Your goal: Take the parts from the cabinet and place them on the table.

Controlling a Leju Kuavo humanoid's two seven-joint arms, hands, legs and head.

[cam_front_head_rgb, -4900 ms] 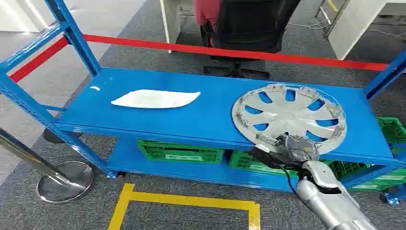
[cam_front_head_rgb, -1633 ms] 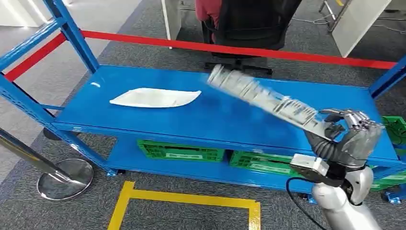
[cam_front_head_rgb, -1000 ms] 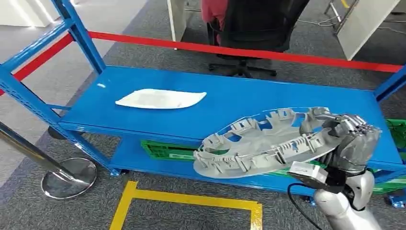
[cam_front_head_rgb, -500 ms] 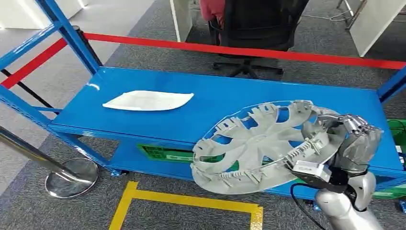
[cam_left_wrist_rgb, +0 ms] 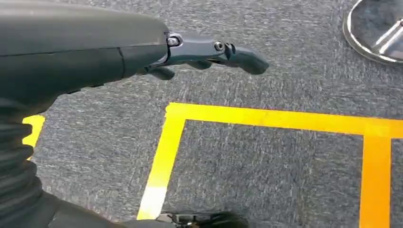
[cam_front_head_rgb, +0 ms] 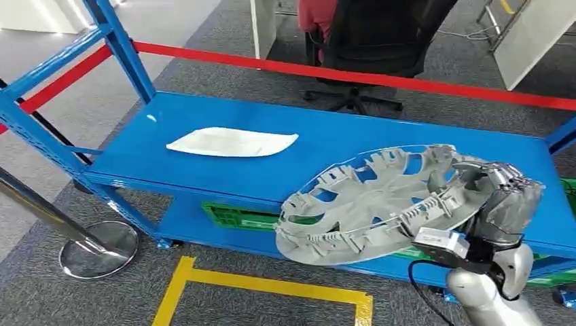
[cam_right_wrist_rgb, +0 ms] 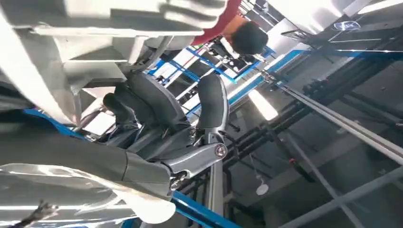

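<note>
So the right hand grips the big round grey plastic wheel cover by its rim, tilted in the air off the blue metal shelf. It must go to a table yet. The flat white plastic part waits. The left hand hangs with nothing in it, fingers apart. A blue post and a red tape barrier stand near.

Red barrier tape, office chair
</note>
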